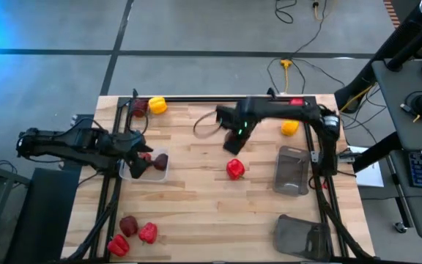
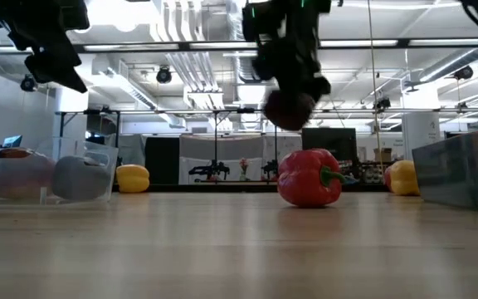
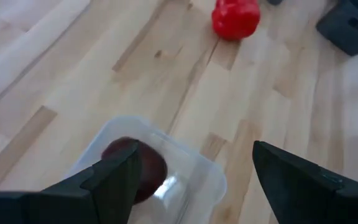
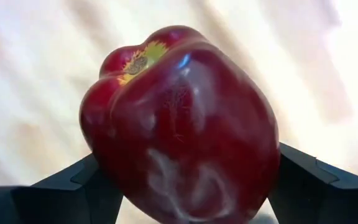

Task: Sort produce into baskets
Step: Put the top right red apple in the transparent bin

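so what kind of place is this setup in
Probably a robotics lab or workshop in an open industrial hall: wooden table on bare concrete, cables on the floor, a computer desk alongside, exposed ceiling ducts.

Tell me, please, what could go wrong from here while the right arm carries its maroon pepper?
The right gripper holds the maroon pepper in the air by its lower part only, so the glossy pepper might slip and drop near the red pepper. The left gripper hangs open over the clear basket, which already holds maroon pieces; if the right arm heads there, the two arms may crowd each other.
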{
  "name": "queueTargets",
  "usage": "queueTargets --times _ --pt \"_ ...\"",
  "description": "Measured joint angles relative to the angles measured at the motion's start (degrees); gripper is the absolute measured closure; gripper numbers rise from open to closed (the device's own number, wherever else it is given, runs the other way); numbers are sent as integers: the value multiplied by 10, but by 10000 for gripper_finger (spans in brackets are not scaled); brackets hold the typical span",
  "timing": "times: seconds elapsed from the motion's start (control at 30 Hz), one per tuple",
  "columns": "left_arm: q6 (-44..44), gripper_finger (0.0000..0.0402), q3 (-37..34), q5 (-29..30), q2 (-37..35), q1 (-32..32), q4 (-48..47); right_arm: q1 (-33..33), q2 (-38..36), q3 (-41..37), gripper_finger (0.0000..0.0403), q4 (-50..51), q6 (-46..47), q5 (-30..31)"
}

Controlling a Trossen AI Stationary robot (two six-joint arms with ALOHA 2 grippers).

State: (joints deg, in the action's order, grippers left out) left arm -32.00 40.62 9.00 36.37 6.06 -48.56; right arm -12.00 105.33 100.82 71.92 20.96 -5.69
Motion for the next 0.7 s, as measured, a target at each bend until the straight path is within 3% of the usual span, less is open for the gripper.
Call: queueTargets --times 0.13,0.27,0.47,0.7 --pt "-37 116 -12 -14 5 24 69 113 -7 0 101 -140 116 -8" --pt "-45 116 -15 -30 25 56 141 196 10 1 101 -254 168 -8" --pt "-141 116 31 -7 63 95 159 241 48 0 101 -247 191 2" --pt "-128 116 78 22 87 154 198 290 101 0 99 -249 170 -12"
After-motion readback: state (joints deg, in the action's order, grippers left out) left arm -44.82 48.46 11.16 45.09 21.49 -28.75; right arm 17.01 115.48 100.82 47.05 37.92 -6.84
